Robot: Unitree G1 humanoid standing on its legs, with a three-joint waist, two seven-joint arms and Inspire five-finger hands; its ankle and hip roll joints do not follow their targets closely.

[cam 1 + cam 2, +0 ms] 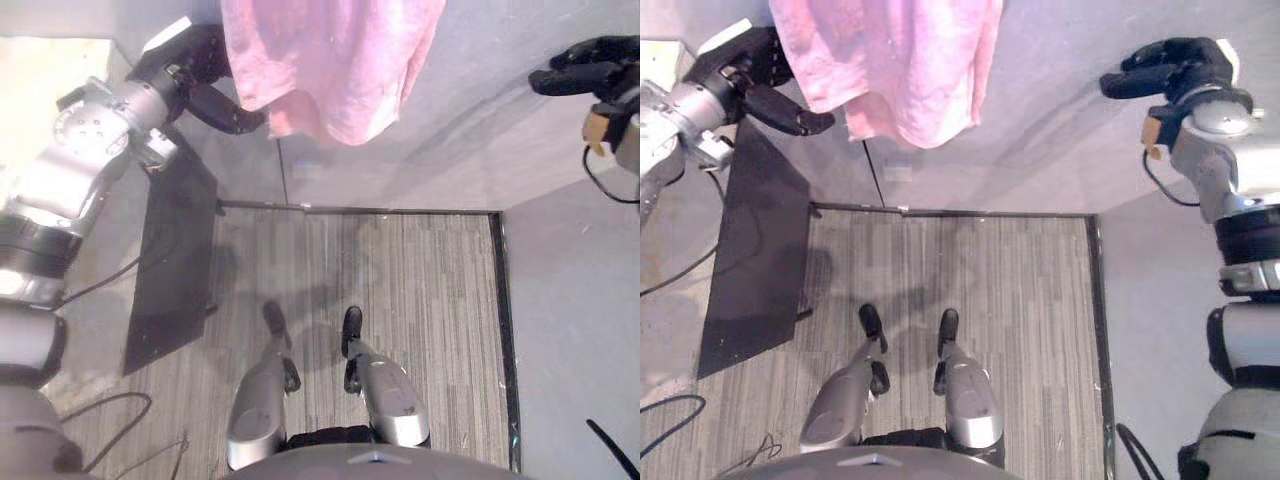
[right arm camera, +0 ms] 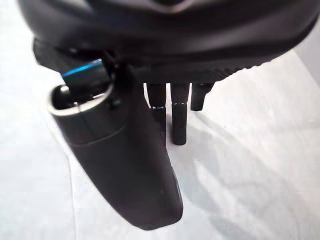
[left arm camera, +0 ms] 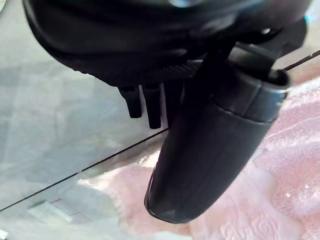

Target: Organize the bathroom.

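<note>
While the left hand [image 1: 205, 85] stood at the left edge of the pink towel [image 1: 325, 60], its fingers were relaxed and spread rather than curled, and no cloth was clamped between thumb and fingers. The left wrist view showed the thumb [image 3: 210, 150] extended over the towel [image 3: 280, 185], near the cloth; contact could not be confirmed. The right hand [image 1: 1170, 68] was raised against the grey wall [image 1: 1060, 120], well apart from the towel, with fingers loosely apart and holding nothing.

The towel hung against the wall at the top of the head views, its lower hem bunched and uneven. Its support was out of view, so how securely it was hung could not be determined.

Probable faults from this state:

1. Incomplete grasp. If the fingers closed on the outermost edge only, the cloth would likely slip out.
2. Dislodging. A sideways or downward pull by one hand could drag the towel off its support onto the striped floor mat [image 1: 400, 290].
3. Uneven hang. With the right hand far away, one-handed straightening could skew the towel further.
4. Wall contact. The left hand was close to the wall; a forward reach risked striking it.
</note>
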